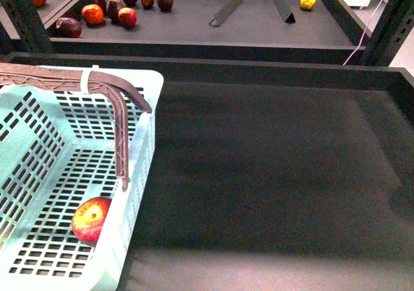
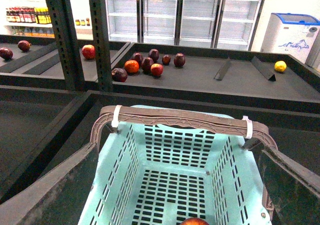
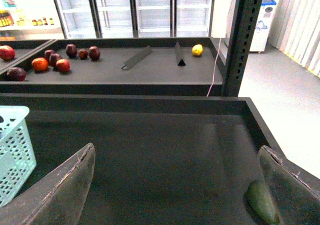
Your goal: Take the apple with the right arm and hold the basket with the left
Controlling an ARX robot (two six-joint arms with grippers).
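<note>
Apple [image 1: 90, 220] lay on the floor of my aqua basket [image 1: 139, 174], alone there, so the picking looked done. My left claw [image 2: 175, 195] hung apart above the handle [image 2: 180, 119], gripping nothing; my right claw [image 3: 175, 185] gaped empty. Farther off, dark fruits [image 1: 113, 10] and a lemon [image 1: 308, 0] sat on the rear tabletop [image 1: 259, 29].

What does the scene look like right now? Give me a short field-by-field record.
apple: lying inside the basket, on its slotted floor near a wall
basket: on the near dark tray, handles up
left gripper: open, above the basket, gripping nothing
right gripper: open, empty, over bare tray
far shelf: cluster of dark red fruits, lemon, two dividers
</note>
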